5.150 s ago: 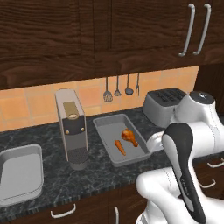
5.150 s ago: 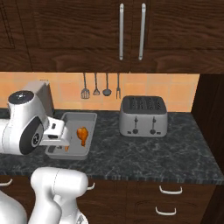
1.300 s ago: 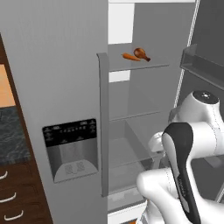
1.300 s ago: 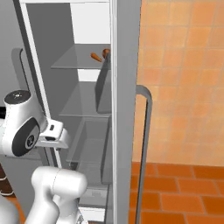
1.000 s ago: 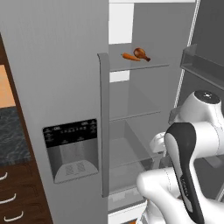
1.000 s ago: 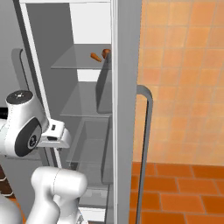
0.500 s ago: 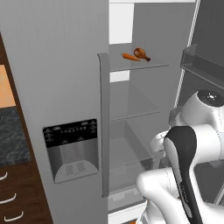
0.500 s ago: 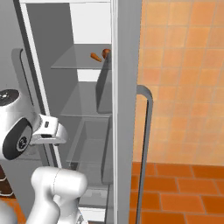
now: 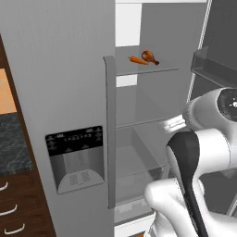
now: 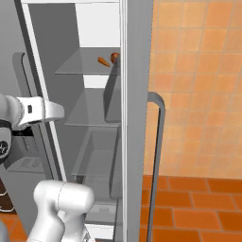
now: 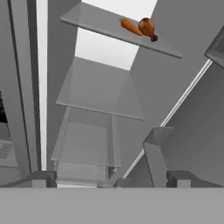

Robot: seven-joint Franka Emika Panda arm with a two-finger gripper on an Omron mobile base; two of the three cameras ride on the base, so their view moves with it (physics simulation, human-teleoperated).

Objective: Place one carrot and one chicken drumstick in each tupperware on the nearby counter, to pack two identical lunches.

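An orange carrot [image 9: 137, 60] [image 10: 103, 61] [image 11: 130, 26] and a brown chicken drumstick [image 9: 149, 56] [image 10: 114, 57] [image 11: 147, 27] lie side by side on the top glass shelf of the open fridge. My gripper [image 11: 111, 178] is open and holds nothing. It sits well below that shelf, in front of the lower shelves, looking up into the fridge. A strip of the black counter [image 9: 8, 141] shows at the far left, over brown drawers. The tupperware is out of view.
The shut fridge door with its dispenser [image 9: 76, 157] stands left of the opening. The open door's bin [image 9: 214, 68] juts out at the upper right. Glass shelves [image 11: 98, 89] and a clear drawer [image 11: 85, 144] fill the fridge below. A long handle [image 10: 158, 142] and an orange tiled wall are to the right.
Since the oldest frames the base has driven from the counter to the open fridge. Over the last second the hand has risen a little; carrot and drumstick have not moved.
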